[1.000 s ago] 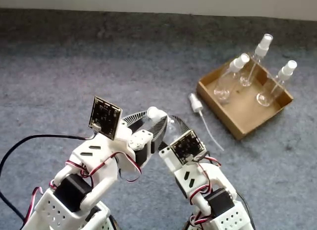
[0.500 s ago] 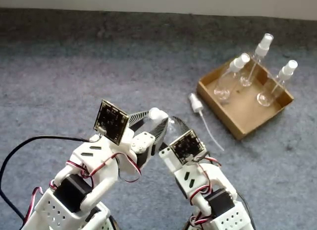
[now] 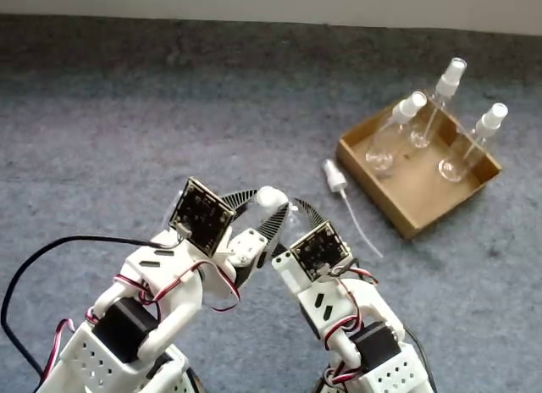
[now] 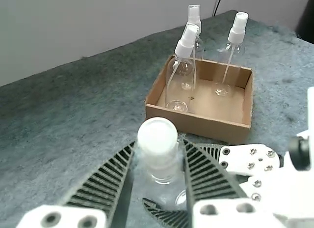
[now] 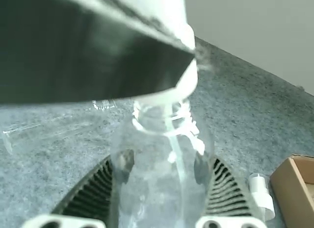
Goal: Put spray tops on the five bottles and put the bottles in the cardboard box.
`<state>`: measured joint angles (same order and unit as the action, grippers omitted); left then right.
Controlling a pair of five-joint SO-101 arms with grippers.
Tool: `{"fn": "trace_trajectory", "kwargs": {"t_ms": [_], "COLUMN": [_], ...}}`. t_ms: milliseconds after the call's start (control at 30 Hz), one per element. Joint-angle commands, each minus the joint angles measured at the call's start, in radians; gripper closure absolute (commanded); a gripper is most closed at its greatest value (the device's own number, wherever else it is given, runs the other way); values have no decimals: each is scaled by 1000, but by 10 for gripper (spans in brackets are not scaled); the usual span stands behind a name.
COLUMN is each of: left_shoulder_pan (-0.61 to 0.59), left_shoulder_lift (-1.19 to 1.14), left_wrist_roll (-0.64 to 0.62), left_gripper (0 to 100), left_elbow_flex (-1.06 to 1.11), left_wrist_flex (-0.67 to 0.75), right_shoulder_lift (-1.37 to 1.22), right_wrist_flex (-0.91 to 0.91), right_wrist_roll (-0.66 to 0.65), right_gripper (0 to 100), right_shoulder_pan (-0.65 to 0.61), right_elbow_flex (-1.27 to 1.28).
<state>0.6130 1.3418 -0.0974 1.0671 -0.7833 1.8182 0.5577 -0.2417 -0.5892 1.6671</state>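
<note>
High view: the two arms meet at the middle of the grey table (image 3: 127, 113). The right gripper (image 5: 162, 171) is pinched on the body of a clear bottle (image 5: 152, 203), one finger on each side. The bottle is held off the table with its long axis about upright and its neck pointing up. The left gripper (image 4: 158, 148) is clamped on a white spray top (image 4: 157, 134) that sits on the bottle neck, with its dip tube running down inside the glass.

The cardboard box (image 3: 415, 190) lies well apart, toward the far right of the table. Three capped bottles (image 3: 391, 135) stand in it and lean away from the arms, tops up. A loose spray top (image 3: 335, 176) lies flat on the table just beside the box. Its head points to the far side and its thin tube trails back toward the right arm.

Compared with one second ago, the camera board (image 3: 203, 217) on the left wrist sits lower and nearer the right arm. The clamped top has shifted slightly the same way. The right arm, the box and the loose top have not moved.
</note>
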Motion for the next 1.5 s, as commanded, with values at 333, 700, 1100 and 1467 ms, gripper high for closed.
{"fn": "trace_trajectory", "kwargs": {"t_ms": [333, 700, 1100, 1467], "left_shoulder_pan": [-73, -105, -140, -166], "left_shoulder_lift": [8, 10, 137, 282], "left_wrist_roll": [29, 29, 29, 26], "left_gripper": [861, 762, 762, 766], "left_elbow_flex": [61, 53, 22, 107], "left_wrist_flex": [-8, -8, -8, 3], "right_shoulder_lift": [22, 22, 22, 22], "right_wrist_flex": [2, 2, 2, 2], "right_wrist_roll": [-12, -12, -12, -12], "right_gripper": [897, 897, 897, 897], "right_shoulder_pan": [4, 5, 4, 4], "right_elbow_flex": [108, 108, 108, 108]}}
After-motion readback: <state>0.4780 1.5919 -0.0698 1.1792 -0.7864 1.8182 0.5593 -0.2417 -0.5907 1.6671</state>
